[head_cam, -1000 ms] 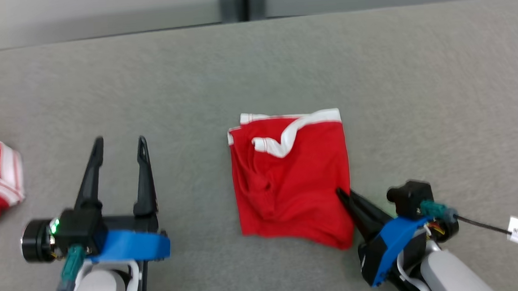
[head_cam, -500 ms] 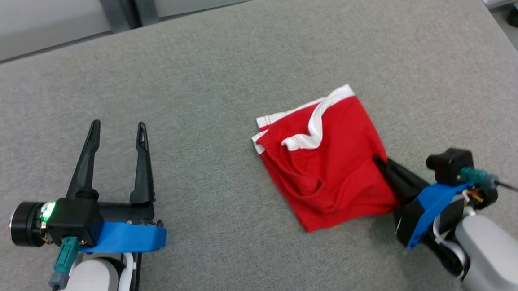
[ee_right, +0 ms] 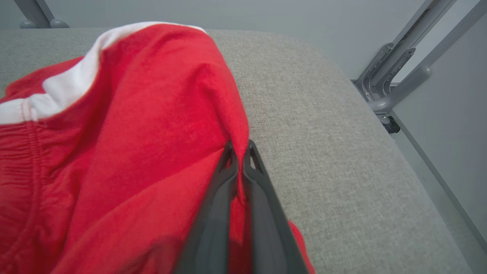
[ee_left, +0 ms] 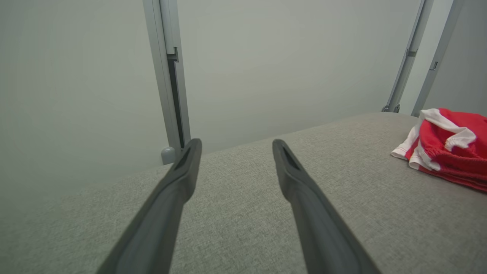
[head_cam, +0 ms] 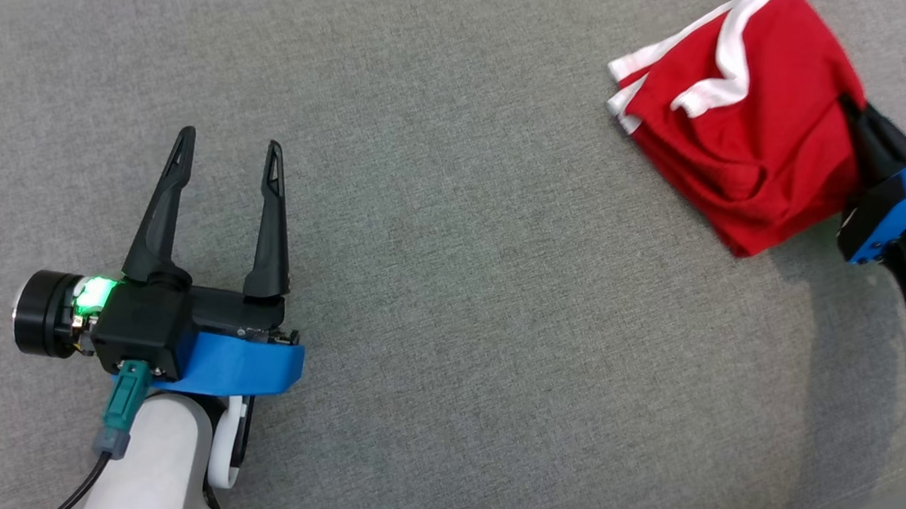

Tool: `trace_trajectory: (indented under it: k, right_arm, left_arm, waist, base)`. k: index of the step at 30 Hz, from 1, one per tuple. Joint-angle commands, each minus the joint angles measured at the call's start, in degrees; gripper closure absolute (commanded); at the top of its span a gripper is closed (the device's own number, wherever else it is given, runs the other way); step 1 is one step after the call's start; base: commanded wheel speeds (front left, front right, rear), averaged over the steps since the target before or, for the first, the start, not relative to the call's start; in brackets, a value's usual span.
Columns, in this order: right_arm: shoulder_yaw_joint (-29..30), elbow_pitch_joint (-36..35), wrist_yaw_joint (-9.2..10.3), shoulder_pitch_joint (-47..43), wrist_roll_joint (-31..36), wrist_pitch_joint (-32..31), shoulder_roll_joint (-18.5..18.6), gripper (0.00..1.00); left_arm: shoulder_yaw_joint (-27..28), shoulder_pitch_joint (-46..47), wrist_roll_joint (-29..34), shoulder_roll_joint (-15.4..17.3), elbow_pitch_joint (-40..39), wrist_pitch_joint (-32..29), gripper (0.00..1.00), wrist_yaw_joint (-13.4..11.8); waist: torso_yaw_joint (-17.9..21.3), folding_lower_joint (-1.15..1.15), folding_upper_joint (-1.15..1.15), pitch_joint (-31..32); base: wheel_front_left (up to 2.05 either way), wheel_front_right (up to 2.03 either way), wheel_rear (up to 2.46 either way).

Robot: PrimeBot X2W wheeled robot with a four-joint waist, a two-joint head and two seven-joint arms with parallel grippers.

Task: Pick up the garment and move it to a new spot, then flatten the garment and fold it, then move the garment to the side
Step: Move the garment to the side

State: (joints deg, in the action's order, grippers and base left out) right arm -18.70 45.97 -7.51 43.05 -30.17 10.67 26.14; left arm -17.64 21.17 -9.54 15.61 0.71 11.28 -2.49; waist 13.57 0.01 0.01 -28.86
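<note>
Between right tool (ee_right: pixel 239 151) fingers, garment (head_cam: pixel 744 130) edge sitting pinched; left tool (head_cam: pixel 230 142) gaping wide, well apart; metal post (ee_left: pixel 170 76) standing beyond tabletop (head_cam: pixel 463 285).

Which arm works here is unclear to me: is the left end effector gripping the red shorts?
No, the left end effector stands open over the grey fabric surface, well apart from the red shorts.

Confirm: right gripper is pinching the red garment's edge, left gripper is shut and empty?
The left gripper isn't shut: the left wrist view shows it open, fingers spread, empty above the grey surface. The rest stands: the right gripper is shut on the red garment at its edge.
</note>
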Motion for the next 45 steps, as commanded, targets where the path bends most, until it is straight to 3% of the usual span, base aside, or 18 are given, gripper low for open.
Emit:
trace_trajectory:
  k: [1,17,18,20,26,34,39,45]
  right_arm:
    - [1.6,1.8,0.04,1.8,0.1,0.7,0.9,1.0]
    - [14.5,12.3,0.04,7.0,8.6,4.1,1.2,1.0]
    - [15.2,12.5,0.04,7.2,9.0,4.2,1.1,0.84]
    - [16.3,12.3,0.04,7.2,10.5,4.4,0.6,0.0]
    - [20.7,8.9,0.04,4.4,15.1,4.5,-0.2,0.0]
    - [28.3,-11.3,0.04,-8.0,21.8,4.5,-7.7,0.0]
    - [28.1,-22.4,0.04,-17.0,22.8,4.5,-13.8,0.0]
    - [25.1,-30.5,0.04,-25.1,22.9,4.4,-18.7,0.0]
  left_arm:
    - [-0.2,1.3,0.5,0.3,0.0,0.4,0.0,0.0]
    - [-2.3,4.7,1.2,0.1,0.2,1.1,0.0,0.7]
    - [-2.4,4.9,1.1,0.1,0.3,1.1,0.0,0.7]
    - [-2.5,4.9,1.1,0.0,0.6,1.2,0.0,0.7]
    - [-2.7,4.2,0.5,-0.3,1.7,1.8,0.0,0.6]
    - [-2.3,1.4,-1.3,-1.0,4.1,2.9,0.0,-0.2]
    - [-2.0,-1.8,-2.7,-2.0,5.4,3.3,0.0,-1.1]
    - [-1.1,-5.3,-4.4,-2.6,6.6,3.6,0.0,-1.9]
  waist:
    - [-0.1,-0.01,-0.01,-0.9]
    - [-0.1,-0.01,-0.01,-4.3]
    - [-0.1,-0.01,-0.01,-4.3]
    - [-0.1,-0.01,-0.01,-4.3]
    - [-0.2,-0.01,-0.01,-2.8]
    - [-0.8,-0.01,-0.01,2.9]
    - [-2.2,-0.01,-0.01,7.3]
    - [-5.1,-0.01,-0.01,11.7]
  base:
    - [0.0,0.0,0.0]
    - [0.0,0.0,0.0]
    - [0.0,0.0,0.0]
    - [0.0,0.0,0.0]
    - [0.0,0.0,0.0]
    - [0.0,0.0,0.0]
    - [0.0,0.0,0.0]
    - [0.0,0.0,0.0]
